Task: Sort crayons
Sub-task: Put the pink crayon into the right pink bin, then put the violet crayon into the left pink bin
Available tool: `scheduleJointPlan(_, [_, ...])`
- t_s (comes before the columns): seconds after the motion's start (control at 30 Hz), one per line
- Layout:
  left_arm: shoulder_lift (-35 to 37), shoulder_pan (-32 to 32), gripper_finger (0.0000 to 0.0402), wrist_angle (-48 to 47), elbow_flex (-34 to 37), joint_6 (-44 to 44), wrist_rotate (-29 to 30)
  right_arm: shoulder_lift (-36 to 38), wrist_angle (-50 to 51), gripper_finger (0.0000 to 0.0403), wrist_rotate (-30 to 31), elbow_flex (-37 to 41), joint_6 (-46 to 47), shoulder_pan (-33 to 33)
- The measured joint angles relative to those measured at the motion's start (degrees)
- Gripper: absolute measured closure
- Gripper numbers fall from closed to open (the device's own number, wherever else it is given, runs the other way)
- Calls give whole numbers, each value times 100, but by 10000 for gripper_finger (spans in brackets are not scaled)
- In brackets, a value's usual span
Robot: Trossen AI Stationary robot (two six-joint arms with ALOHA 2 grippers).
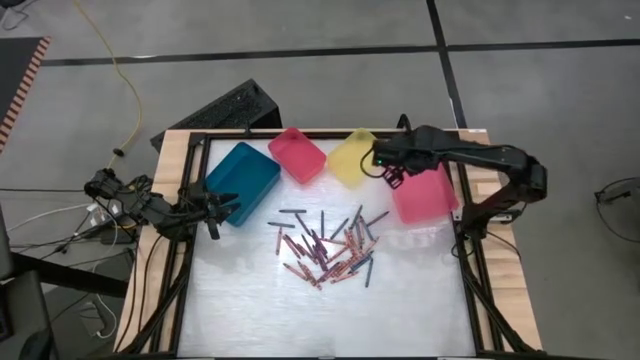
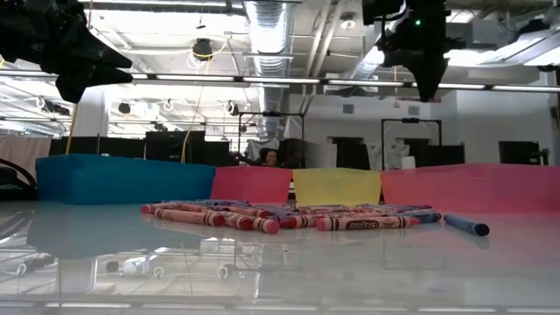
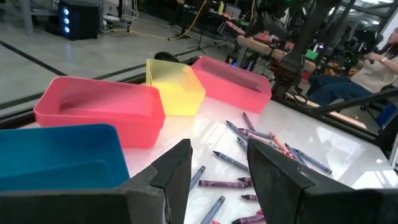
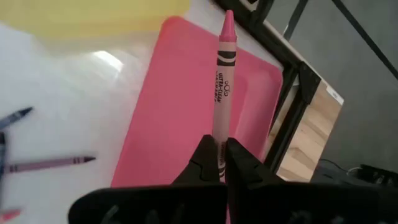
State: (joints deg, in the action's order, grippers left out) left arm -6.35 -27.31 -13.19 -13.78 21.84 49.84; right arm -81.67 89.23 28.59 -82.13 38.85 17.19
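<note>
The crayons (image 1: 325, 248) lie in a loose heap of red, pink and dark blue sticks on the white table's middle, also seen in the low view (image 2: 289, 217). My right gripper (image 4: 219, 149) is raised above the table at the right pink bin's (image 1: 425, 195) far-left corner. It is shut on one pink crayon (image 4: 222, 74). My left gripper (image 3: 217, 168) waits open and level beside the teal bin (image 1: 243, 180) at the table's left, touching nothing. My right gripper pinches the pink crayon by its blunt end (image 4: 217, 140) between its two fingertips. The crayon sticks out across the line of the fingers, its pointed tip (image 4: 227, 17) outermost. It is lifted clear, over the right pink bin's floor (image 4: 180, 106).
Along the far edge stand the teal bin, a smaller pink bin (image 1: 297, 154), a yellow bin (image 1: 352, 157) and the right pink bin. A black frame (image 1: 470, 250) rims the table. Single crayons lie apart from the heap, one blue (image 2: 466, 226) at the right.
</note>
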Motion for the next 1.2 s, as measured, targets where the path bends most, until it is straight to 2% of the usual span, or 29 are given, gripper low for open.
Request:
scheduleJointPlan(0.33, [0, 2, 256, -194, 0, 169, 4, -110, -361, 398, -4, 185, -520, 513])
scheduleJointPlan(0.57, [0, 2, 256, -176, 0, 465, 4, 365, -1371, 391, -493, 1345, -1023, 1044])
scheduleJointPlan(0.77, [0, 2, 256, 206, 0, 208, 11, 756, -2565, 387, -661, 2412, -1098, 1583])
scheduleJointPlan(1.03, [0, 2, 256, 372, 0, 138, 13, 732, -3367, 327, -770, 3219, -1118, 1701])
scheduleJointPlan(1.2, [-2, 2, 256, 507, 0, 140, 258, 737, -3704, 285, -1089, 3339, -1420, 1785])
